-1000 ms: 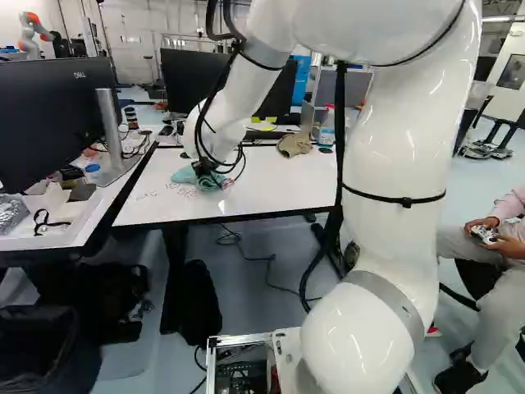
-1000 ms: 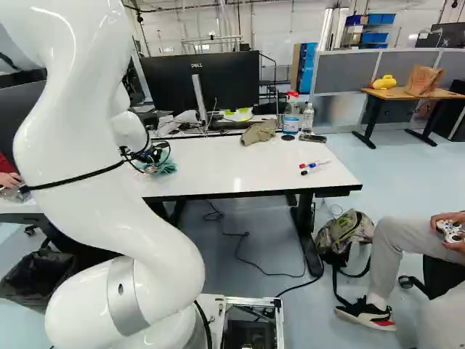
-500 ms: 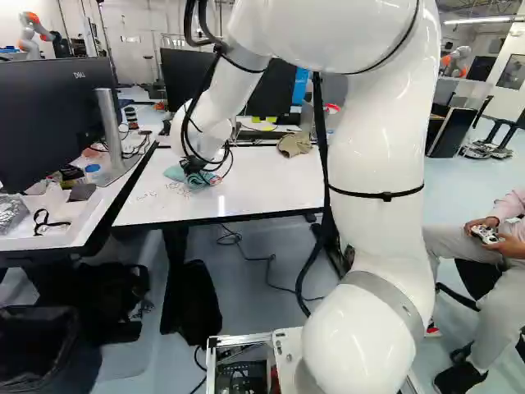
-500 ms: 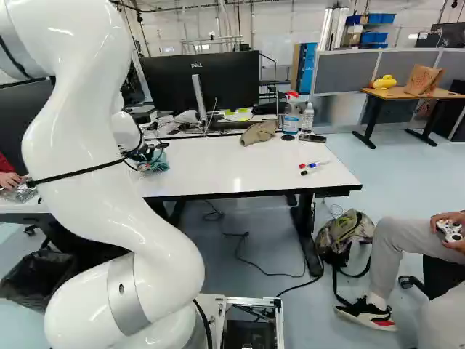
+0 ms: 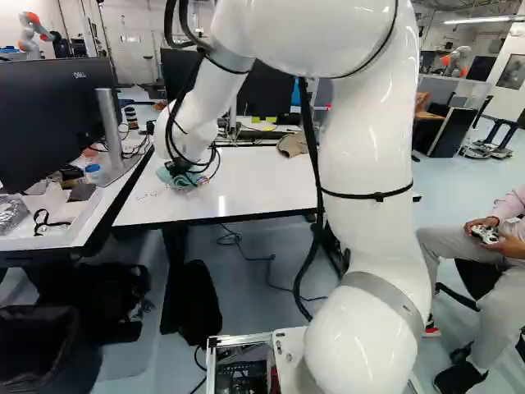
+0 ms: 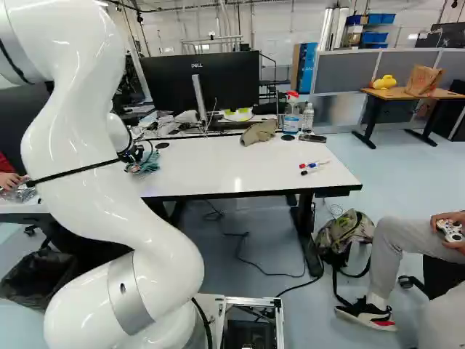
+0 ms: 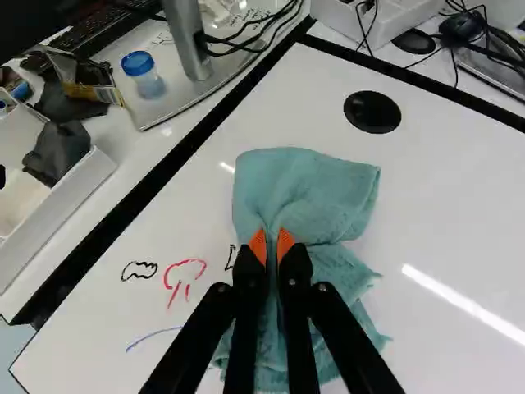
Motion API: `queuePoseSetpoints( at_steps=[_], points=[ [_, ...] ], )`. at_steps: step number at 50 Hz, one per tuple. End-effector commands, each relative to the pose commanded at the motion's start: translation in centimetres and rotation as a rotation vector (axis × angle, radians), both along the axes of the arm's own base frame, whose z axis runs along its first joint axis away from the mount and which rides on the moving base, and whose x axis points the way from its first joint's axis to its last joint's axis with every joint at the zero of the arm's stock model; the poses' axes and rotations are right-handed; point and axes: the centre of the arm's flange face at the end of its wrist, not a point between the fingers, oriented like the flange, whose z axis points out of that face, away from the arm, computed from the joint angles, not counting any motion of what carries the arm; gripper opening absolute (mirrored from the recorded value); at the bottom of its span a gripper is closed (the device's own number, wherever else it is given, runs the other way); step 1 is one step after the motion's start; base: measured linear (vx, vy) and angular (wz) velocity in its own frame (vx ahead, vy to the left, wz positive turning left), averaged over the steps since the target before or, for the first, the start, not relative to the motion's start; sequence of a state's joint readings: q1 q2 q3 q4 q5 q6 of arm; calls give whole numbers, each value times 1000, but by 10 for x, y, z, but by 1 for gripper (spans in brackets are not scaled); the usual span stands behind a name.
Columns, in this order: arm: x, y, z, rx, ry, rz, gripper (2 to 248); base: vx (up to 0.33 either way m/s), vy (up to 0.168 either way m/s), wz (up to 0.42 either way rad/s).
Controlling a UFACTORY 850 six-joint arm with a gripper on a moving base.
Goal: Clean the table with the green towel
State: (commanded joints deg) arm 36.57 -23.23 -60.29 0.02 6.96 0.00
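on the monitor [image 5: 49, 123] at the upper left of the left base view, a small pale logo; on the farther monitor [image 6: 196, 80] at the upper centre of the right base view, another. on the spray bottle [image 6: 290, 123] right of that, a label with print too small to tell. on the white table [image 6: 240, 167], in the wrist view, beside the green towel [image 7: 303, 189] and the fingers, hand-drawn marks: a black squiggle [image 7: 139, 271], a red curve [image 7: 184, 264] with short strokes, a blue line [image 7: 153, 337], plus a short black stroke right at the towel's edge.

clenched on the towel with the black gripper [image 5: 176, 168], orange pads [image 7: 285, 245] pinching up a ridge. folded and rumpled, teal-toned, with a smooth rounded fold ahead of the fingers and ruffled edges under them. resting on the table left of centre in both base views.

near the towel, a round black grommet [image 7: 372, 112] and the table's dark side edge. from the towel rightward in the right base view, white tabletop as far as the markers [image 6: 312, 166], with a beige cloth item [image 6: 259, 132] by the far edge.
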Motion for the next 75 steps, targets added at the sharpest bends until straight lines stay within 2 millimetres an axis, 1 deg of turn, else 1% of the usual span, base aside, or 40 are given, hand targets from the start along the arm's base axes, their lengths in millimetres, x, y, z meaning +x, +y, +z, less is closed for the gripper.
queuePoseSetpoints(
  at_steps=[20,42,52,62,75],
  points=[
    [-16,32,-1,3,-4,59,35,0,0,0],
    [-49,53,0,-1,1,123,35,0,0,0],
    [-67,57,1,-5,6,148,35,0,0,0],
    [-85,56,2,-10,11,169,35,0,0,0],
    [-107,46,3,-18,20,187,35,0,0,0]
  ],
)
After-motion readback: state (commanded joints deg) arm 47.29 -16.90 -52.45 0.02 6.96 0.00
